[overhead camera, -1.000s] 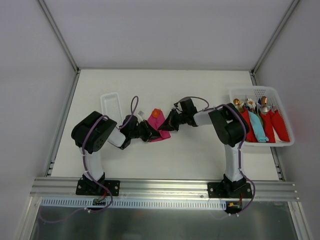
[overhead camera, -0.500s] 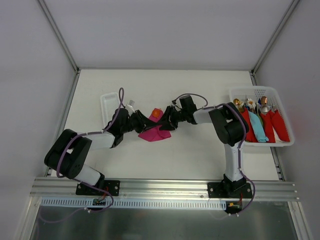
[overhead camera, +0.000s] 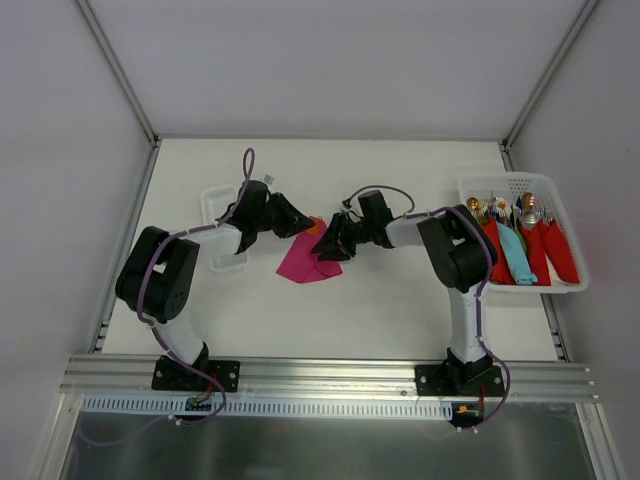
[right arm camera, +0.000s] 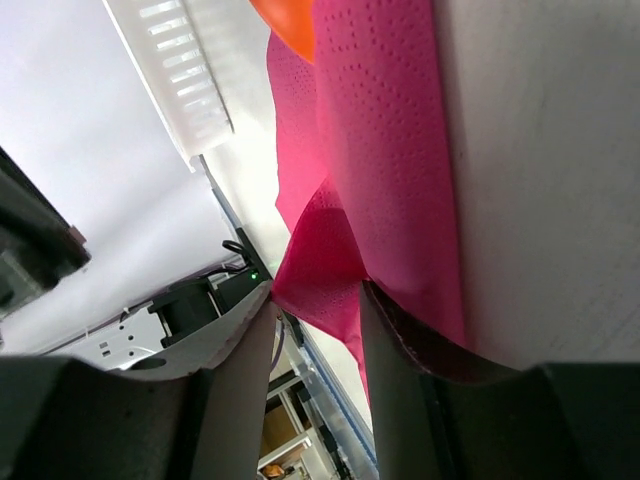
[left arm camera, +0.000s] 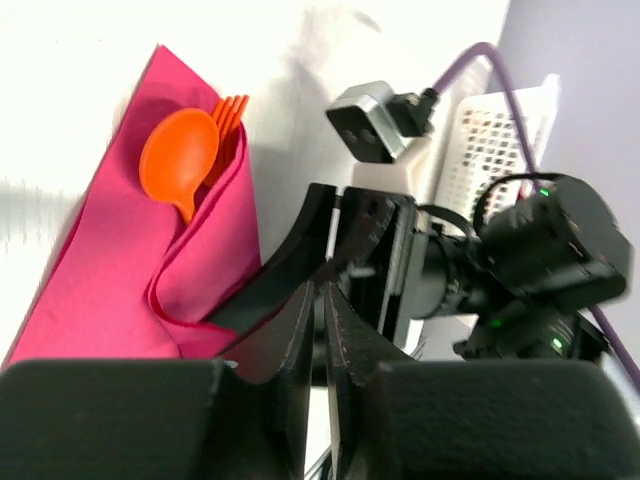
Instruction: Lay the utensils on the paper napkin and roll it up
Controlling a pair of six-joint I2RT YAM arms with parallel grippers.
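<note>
The magenta-pink paper napkin (overhead camera: 300, 262) lies mid-table, one edge folded up. In the left wrist view the orange spoon (left arm camera: 180, 160) and the orange fork (left arm camera: 232, 108) lie on the napkin (left arm camera: 110, 250), their handles under the fold. My right gripper (overhead camera: 326, 244) is part open around that fold from the right, not gripping it; the fold (right arm camera: 325, 260) shows between its fingers (right arm camera: 315, 300), and the spoon bowl (right arm camera: 290, 25) shows beyond. My left gripper (overhead camera: 300, 220) is shut and empty (left arm camera: 322, 300), just behind the napkin's far edge and above it.
A small white tray (overhead camera: 215, 200) lies at the left, partly under my left arm. A white basket (overhead camera: 520, 185) at the right edge holds gold and silver utensils in red and teal wraps. Frame rails border the table.
My left arm has swung away from the napkin, up and toward the back left, near the white tray. The napkin now lies spread toward the lower left. The right gripper has stayed at it and partly opened.
</note>
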